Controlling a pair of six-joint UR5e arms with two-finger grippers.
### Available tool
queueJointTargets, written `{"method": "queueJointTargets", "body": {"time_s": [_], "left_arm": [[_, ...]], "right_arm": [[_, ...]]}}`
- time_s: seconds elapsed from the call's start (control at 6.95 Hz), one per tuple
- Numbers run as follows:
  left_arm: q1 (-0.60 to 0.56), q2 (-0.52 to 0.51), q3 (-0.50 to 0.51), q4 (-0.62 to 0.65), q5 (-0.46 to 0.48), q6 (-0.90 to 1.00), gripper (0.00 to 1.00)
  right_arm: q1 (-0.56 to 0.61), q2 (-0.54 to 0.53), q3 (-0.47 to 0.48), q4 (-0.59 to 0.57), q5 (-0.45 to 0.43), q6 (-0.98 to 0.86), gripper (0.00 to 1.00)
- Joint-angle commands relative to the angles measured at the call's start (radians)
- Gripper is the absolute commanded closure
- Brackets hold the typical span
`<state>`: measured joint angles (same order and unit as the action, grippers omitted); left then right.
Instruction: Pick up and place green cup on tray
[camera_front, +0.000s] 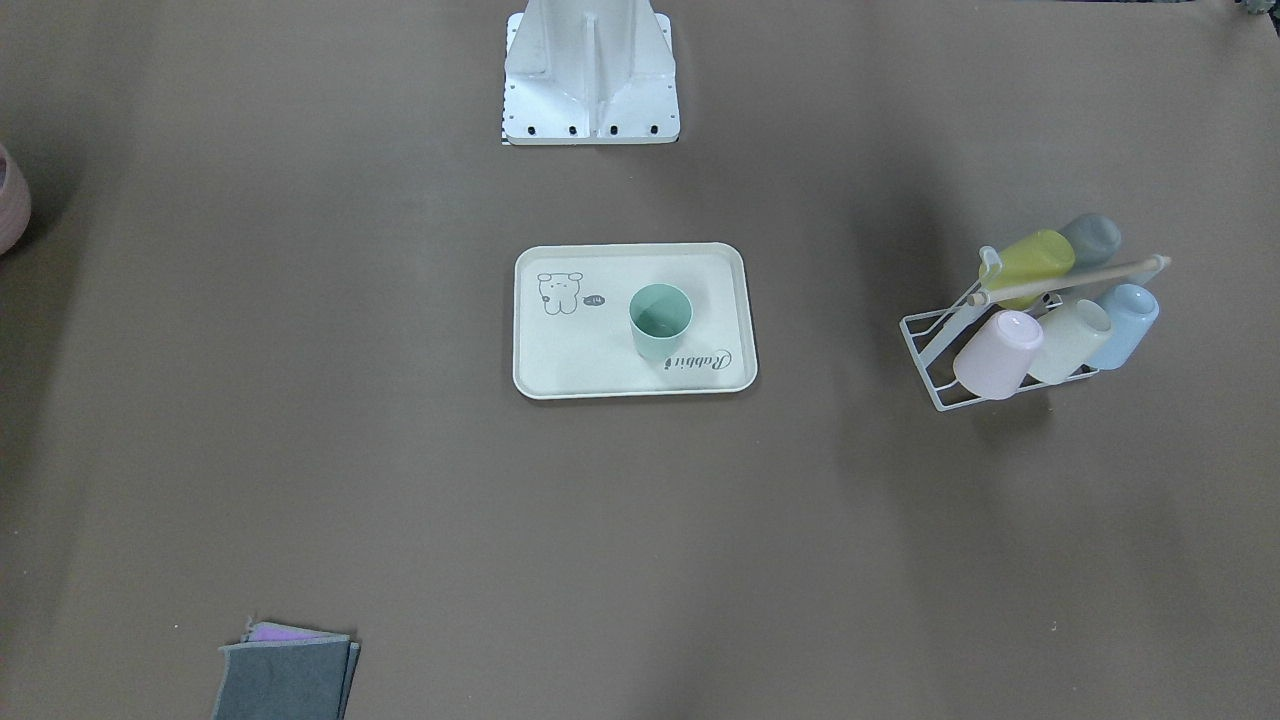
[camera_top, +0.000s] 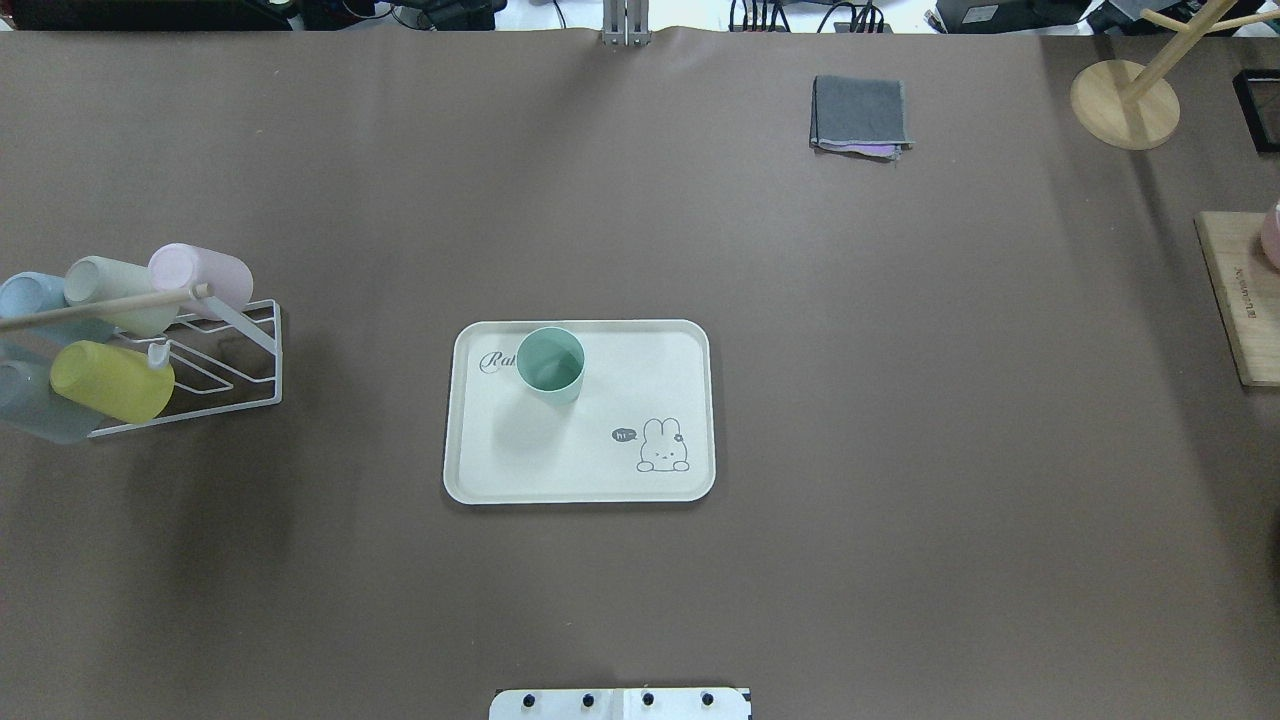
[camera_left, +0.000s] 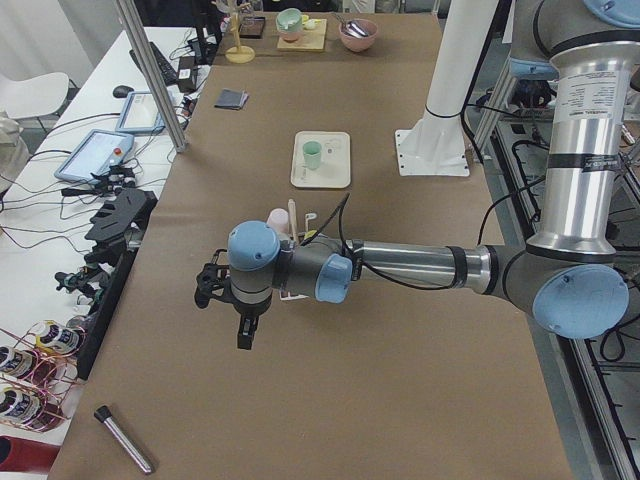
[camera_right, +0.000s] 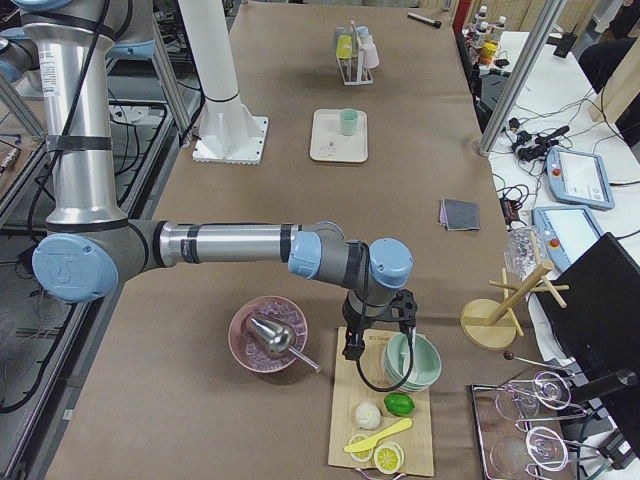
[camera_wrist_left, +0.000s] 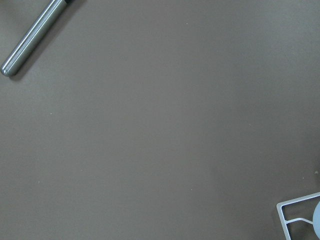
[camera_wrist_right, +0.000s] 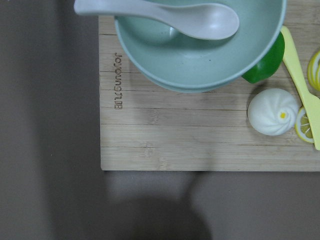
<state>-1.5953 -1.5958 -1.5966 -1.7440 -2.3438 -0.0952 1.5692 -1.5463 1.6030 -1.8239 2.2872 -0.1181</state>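
Observation:
The green cup (camera_front: 660, 322) stands upright on the cream tray (camera_front: 560, 372), near the "Rabbit" lettering; both also show in the overhead view, the cup (camera_top: 551, 365) on the tray (camera_top: 600, 475). No gripper is near them. My left gripper (camera_left: 243, 332) shows only in the exterior left view, hanging over bare table past the cup rack, far from the tray (camera_left: 335, 172). My right gripper (camera_right: 378, 345) shows only in the exterior right view, over a wooden board, far from the cup (camera_right: 348, 122). I cannot tell whether either is open or shut.
A white wire rack (camera_front: 935, 350) holds several pastel cups at the robot's left. A folded grey cloth (camera_top: 860, 115) lies at the far side. A wooden board (camera_wrist_right: 200, 145) carries a mint bowl (camera_wrist_right: 200, 55), a spoon and food. A metal tube (camera_wrist_left: 30, 37) lies near the left wrist.

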Motion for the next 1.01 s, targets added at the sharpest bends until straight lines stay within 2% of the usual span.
{"method": "queueJointTargets", "body": {"time_s": [0.0, 0.86], "left_arm": [[-0.003, -0.003, -0.002, 0.059, -0.015, 0.000, 0.02], [-0.006, -0.009, -0.005, 0.156, -0.038, 0.008, 0.02]], "right_arm": [[0.000, 0.000, 0.000, 0.000, 0.000, 0.000, 0.00], [0.000, 0.002, 0.002, 0.000, 0.000, 0.000, 0.00]]}}
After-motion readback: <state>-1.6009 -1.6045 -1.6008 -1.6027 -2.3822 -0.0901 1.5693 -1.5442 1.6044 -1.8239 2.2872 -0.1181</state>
